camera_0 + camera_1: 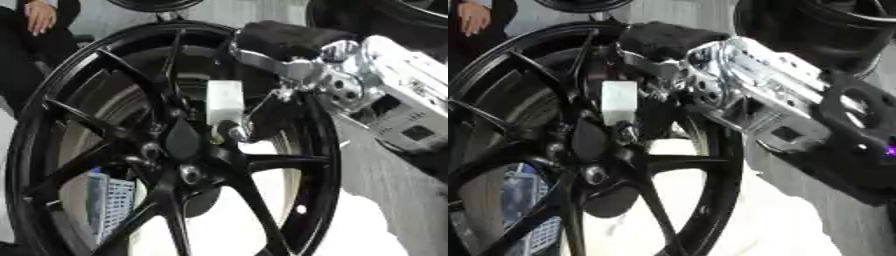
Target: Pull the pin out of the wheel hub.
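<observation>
1. A large black wheel (166, 150) with thin spokes fills most of both views, lying roughly flat, seen at a slant from above. Its rim runs from the top centre round to the bottom edge.
2. Behind it lies a pale grey surface (385, 200), with a bright white patch showing through the spokes at the lower right. Another dark wheel (833, 30) stands at the upper right, and a person's hand (39, 15) shows at the upper left corner, away from the work.
3. The right arm (772, 95), silver with black panels, comes in from the right side and slopes up and leftward to the top of the wheel.
4. The right robot hand (280, 42), black, is over the upper rim, its fingers reaching down among the spokes toward the hub. Whether they are spread or closed cannot be told, as the spokes and the wrist hide them.
5. The hub (184, 142) sits at the middle of the spokes, with round bolt holes beside it.
6. The pin (225, 102), a white block, stands just above the hub, still in place, just beside the fingers.
</observation>
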Controlling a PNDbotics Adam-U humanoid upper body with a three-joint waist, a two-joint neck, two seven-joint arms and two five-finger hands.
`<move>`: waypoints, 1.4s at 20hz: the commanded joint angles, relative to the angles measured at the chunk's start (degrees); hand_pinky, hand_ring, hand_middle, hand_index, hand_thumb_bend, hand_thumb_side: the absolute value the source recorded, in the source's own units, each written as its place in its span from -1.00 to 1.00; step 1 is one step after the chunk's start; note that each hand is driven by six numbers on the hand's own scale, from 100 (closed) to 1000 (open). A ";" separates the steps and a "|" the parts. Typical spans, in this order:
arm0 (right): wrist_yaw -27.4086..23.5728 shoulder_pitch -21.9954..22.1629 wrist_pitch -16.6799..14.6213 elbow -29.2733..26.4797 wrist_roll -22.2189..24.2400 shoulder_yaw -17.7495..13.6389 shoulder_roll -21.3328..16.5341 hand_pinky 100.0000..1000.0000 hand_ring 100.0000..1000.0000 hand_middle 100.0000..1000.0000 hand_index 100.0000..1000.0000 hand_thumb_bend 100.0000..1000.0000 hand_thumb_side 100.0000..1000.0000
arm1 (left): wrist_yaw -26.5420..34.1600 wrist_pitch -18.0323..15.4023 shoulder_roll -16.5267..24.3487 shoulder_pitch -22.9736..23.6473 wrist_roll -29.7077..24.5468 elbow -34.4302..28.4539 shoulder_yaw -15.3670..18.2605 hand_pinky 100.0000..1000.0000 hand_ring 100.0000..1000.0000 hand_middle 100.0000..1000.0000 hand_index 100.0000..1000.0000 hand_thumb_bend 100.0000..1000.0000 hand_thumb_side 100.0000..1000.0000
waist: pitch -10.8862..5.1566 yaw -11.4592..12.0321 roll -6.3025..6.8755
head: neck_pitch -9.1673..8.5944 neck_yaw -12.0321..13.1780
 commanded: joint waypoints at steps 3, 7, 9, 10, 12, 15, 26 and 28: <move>-1.47 -0.64 11.20 -0.99 9.19 -0.99 -1.43 0.60 0.28 -0.35 0.14 -0.59 -1.00 | -0.28 0.05 0.67 -0.36 -0.12 -0.64 0.23 0.75 0.48 0.11 0.42 -1.00 0.07 | -1.44 -0.04 0.43 | -0.88 -0.08; -2.06 -0.61 11.67 -1.15 8.46 -1.15 -1.53 0.59 0.24 -0.42 0.09 -0.59 -1.00 | -0.31 0.06 0.70 -0.29 -0.07 -0.64 0.28 0.75 0.48 0.11 0.42 -1.00 0.07 | -1.61 0.00 0.43 | -0.96 -0.09; -2.25 -0.65 12.00 -1.33 7.91 -1.22 -1.63 0.59 0.24 -0.43 0.08 -0.59 -1.00 | -0.32 0.08 0.69 -0.23 -0.05 -0.64 0.29 0.75 0.48 0.11 0.42 -1.00 0.08 | -1.70 0.01 0.44 | -0.96 -0.11; -2.34 -0.69 12.11 -1.40 7.74 -1.22 -1.67 0.59 0.23 -0.44 0.07 -0.58 -1.00 | -0.32 0.08 0.69 -0.21 -0.05 -0.64 0.29 0.76 0.48 0.11 0.42 -1.00 0.07 | -1.74 0.02 0.44 | -0.96 -0.11; -2.26 -1.20 12.25 -1.68 7.48 -1.29 -1.80 0.59 0.23 -0.45 0.06 -0.58 -1.00 | -0.29 0.08 0.72 -0.15 -0.02 -0.64 0.32 0.76 0.48 0.11 0.42 -1.00 0.07 | -2.01 0.01 0.44 | -0.90 -0.11; -2.02 -2.15 12.54 -2.15 7.85 -1.45 -2.00 0.60 0.23 -0.46 0.05 -0.57 -1.00 | -0.20 0.11 0.75 -0.03 -0.02 -0.64 0.32 0.76 0.48 0.12 0.42 -1.00 0.07 | -2.49 -0.04 0.42 | -0.78 -0.12; -2.46 -5.41 15.35 -3.82 10.27 -4.42 -4.85 0.60 0.21 -0.51 0.04 -0.62 -1.00 | 0.61 0.35 0.86 0.23 -0.12 -0.64 0.43 0.76 0.48 0.12 0.42 -1.00 0.06 | -5.64 0.37 0.25 | -2.87 -0.79; -3.35 -5.48 15.82 -3.33 9.74 -6.18 -5.74 0.58 0.18 -0.54 0.04 -0.69 -1.00 | 0.78 0.38 0.93 0.32 0.03 -0.64 0.55 0.76 0.48 0.12 0.42 -1.00 0.05 | -6.19 0.36 0.28 | -3.28 -0.99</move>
